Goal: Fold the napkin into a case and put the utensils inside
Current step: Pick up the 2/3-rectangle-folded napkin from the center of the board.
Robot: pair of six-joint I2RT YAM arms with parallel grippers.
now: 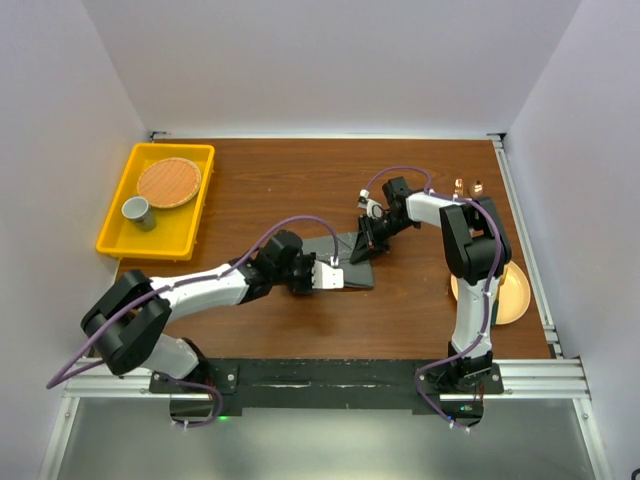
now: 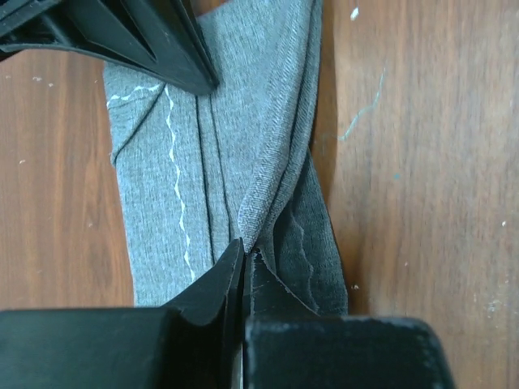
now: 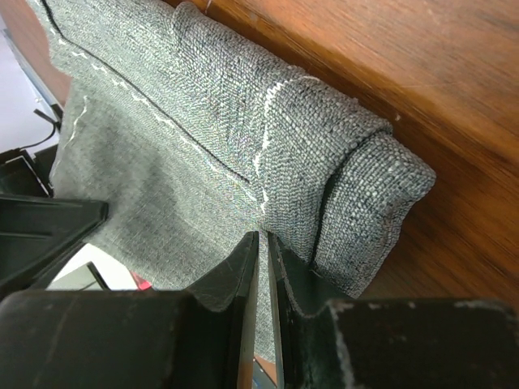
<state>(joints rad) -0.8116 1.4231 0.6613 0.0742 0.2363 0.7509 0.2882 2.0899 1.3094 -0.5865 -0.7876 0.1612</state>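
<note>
The dark grey napkin lies folded into a narrow strip at the table's middle. My left gripper is shut on a raised fold at its left end, seen up close in the left wrist view. My right gripper is shut on the cloth at its right end, seen in the right wrist view. The light stitched hem shows on the cloth in both wrist views. The copper utensils lie at the back right, partly hidden behind the right arm.
A round yellow-orange plate sits at the right, partly under the right arm. A yellow tray at the back left holds a woven round mat and a grey cup.
</note>
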